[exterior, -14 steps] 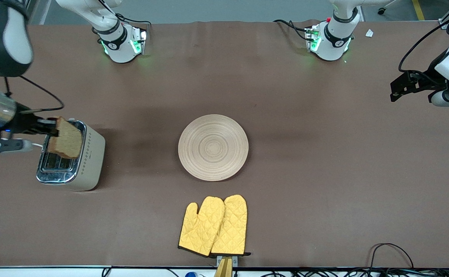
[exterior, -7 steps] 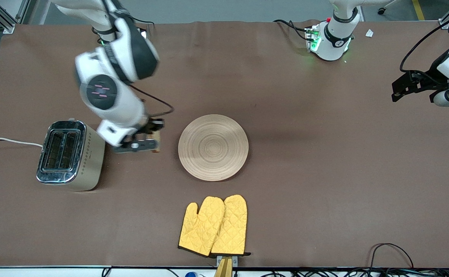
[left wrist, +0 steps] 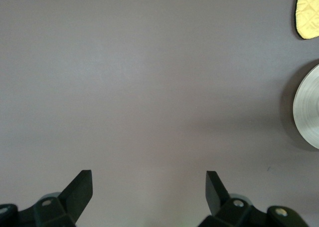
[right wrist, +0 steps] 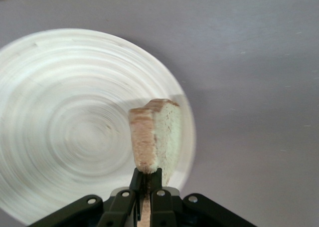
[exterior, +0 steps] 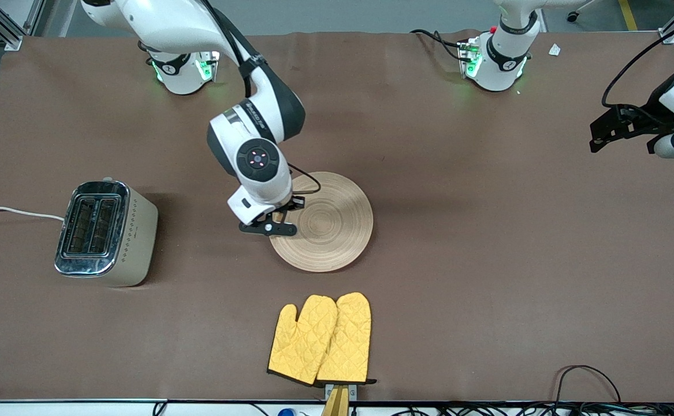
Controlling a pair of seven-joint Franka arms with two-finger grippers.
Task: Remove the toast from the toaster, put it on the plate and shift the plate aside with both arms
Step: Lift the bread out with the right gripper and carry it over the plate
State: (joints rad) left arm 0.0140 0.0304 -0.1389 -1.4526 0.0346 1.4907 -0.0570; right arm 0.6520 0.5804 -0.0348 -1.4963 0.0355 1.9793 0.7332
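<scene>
1. Right hand hangs over the plate, above its rim toward the right arm's end of the tabletop. Its fingers are clamped narrow on the toast, which is held on edge, crust outward.
2. Plate sits mid-tabletop. In the front view the right arm covers its rim from about 8 to 10 o'clock; the remaining rim is exposed, with bare tabletop around it.
3. Oven mitts, yellow, lie at the plate's 6 o'clock in the front view, nearer the front camera, apart from the plate with a strip of bare tabletop between.
4. Toaster stands at the plate's 9 o'clock in the front view, well apart, slots up and showing no bread.
5. Left hand waits at the left arm's end of the tabletop, well apart from the plate, fingers spread wide with nothing between them. Open tabletop lies between it and the plate.
6. Hard to make out: in the front view the toast is almost wholly hidden under the right hand; the left arm is cut off by the picture edge.
</scene>
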